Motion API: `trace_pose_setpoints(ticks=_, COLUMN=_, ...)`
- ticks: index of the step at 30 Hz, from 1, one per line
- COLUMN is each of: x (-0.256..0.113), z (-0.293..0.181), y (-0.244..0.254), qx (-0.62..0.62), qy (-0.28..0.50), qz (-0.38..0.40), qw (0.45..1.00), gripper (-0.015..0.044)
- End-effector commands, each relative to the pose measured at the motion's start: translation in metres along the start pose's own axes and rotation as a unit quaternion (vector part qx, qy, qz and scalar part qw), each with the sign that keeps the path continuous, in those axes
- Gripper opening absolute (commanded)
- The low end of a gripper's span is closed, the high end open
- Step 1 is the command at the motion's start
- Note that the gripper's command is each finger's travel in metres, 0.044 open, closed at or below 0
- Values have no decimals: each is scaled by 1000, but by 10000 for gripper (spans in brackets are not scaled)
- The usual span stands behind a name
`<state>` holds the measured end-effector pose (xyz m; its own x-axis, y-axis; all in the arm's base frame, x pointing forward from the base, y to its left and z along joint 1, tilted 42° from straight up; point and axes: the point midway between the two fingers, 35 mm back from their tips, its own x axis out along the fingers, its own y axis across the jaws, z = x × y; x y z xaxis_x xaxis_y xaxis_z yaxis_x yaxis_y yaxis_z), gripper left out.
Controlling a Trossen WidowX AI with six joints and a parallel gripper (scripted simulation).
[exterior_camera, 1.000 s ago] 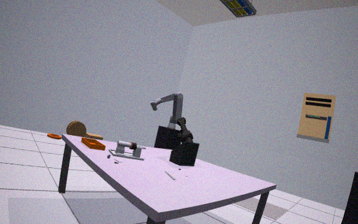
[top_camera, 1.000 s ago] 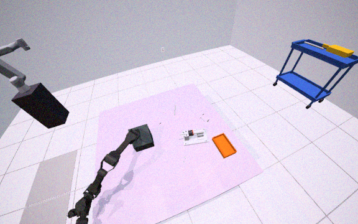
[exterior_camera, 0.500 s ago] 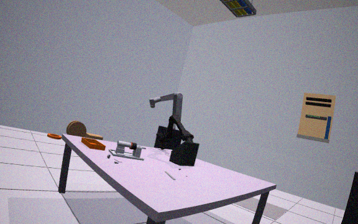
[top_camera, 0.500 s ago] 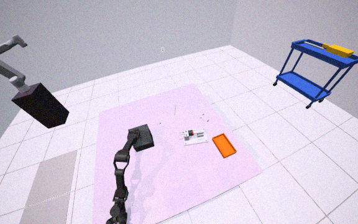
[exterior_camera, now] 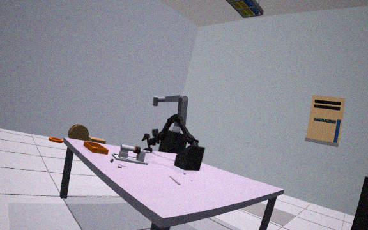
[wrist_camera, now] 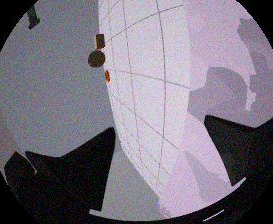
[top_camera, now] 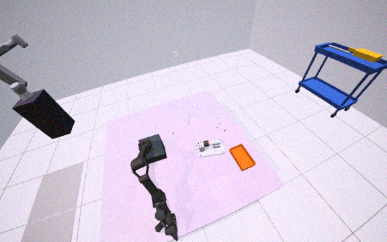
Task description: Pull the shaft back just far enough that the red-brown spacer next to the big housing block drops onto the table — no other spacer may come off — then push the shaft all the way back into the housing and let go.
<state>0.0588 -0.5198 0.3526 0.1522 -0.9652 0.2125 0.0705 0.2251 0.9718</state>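
A small white fixture with a base plate [top_camera: 210,154] [exterior_camera: 139,162] stands on the table [top_camera: 166,114] [exterior_camera: 229,195]. A red-brown ring [top_camera: 208,143] [exterior_camera: 136,149] sits up on its shaft line, between a black section [top_camera: 205,144] and a pale cylinder [top_camera: 216,142] [exterior_camera: 127,147]. The parts are too small to tell single spacers or how deep the shaft sits. My gripper [top_camera: 167,234] [exterior_camera: 144,145] [wrist_camera: 162,126] is open and empty, away from the fixture, near the table's edge in the top view. The fixture is not seen in the wrist view.
An orange tray [top_camera: 242,157] [exterior_camera: 96,151] lies beside the fixture. Small dark bits [top_camera: 224,130] [exterior_camera: 119,167] and a thin pale rod [top_camera: 189,118] [exterior_camera: 174,179] lie on the table. My arm's dark base block [top_camera: 158,148] [exterior_camera: 188,161] stands on the table. A blue cart [top_camera: 328,92] stands on the floor.
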Motion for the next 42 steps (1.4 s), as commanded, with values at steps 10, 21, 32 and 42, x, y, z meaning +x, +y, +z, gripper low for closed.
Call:
trace_pose_setpoints(ticks=10, x=-47, z=-166, y=-38, qx=145, qy=106, qz=-69, qw=981, gripper=440)
trace_pose_setpoints(ticks=21, x=-136, z=-290, y=-78, qx=249, qy=184, qz=-163, qw=937, gripper=440)
trace_pose_setpoints(ticks=32, x=-258, z=-372, y=-112, qx=312, qy=244, qz=-262, qw=880, gripper=440)
trace_pose_setpoints(ticks=42, x=-363, z=-405, y=-137, qx=318, qy=287, qz=-333, qw=840, gripper=440)
